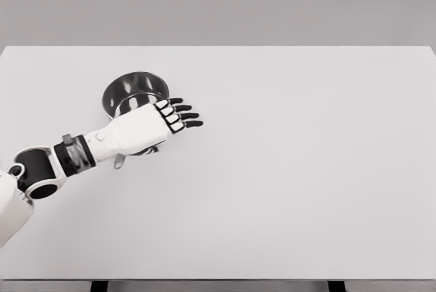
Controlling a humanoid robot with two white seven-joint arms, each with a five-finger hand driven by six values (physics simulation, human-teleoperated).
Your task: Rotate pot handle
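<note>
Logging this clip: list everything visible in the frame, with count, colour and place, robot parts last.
table: one, white, fills most of the view; dark legs peek out at its bottom edge.
pot: one, shiny dark metal, left of centre on the table, partly hidden by the robot hand.
pot handle: one, grey, only a small end shows below the wrist.
left arm: one, white with black joints, entering from the lower left.
left robot hand: one, white with black fingers, extended over the pot's near rim; nothing visibly grasped.
right arm: not in view.

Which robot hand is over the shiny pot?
The left hand, its fingers spread, is over the shiny metal pot on the white table. No right hand shows.
</note>
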